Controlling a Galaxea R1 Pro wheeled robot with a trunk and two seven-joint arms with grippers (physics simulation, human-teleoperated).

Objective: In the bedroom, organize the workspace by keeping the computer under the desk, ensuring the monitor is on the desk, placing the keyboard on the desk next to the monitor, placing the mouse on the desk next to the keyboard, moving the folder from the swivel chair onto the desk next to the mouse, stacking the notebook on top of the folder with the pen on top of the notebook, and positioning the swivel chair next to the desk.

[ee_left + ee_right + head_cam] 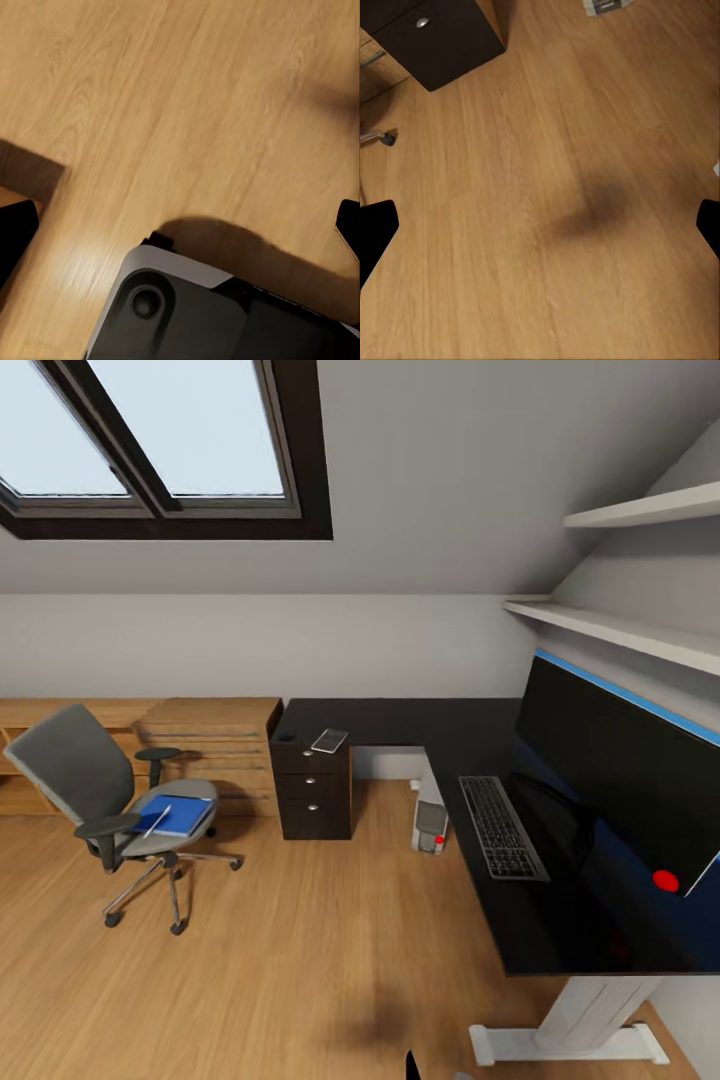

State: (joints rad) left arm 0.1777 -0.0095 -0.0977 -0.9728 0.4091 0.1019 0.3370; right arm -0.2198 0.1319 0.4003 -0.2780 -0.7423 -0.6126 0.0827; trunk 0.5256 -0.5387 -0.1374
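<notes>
Both arms' jaws gape wide and empty over the floor; the keyboard (502,827) lies lengthwise along the desk (560,930).

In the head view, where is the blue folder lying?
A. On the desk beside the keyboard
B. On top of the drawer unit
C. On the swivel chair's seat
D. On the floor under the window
C. The folder lies flat on the seat of the chair, which stands on the wooden floor apart from the desk; the keyboard has no folder beside it.
</notes>
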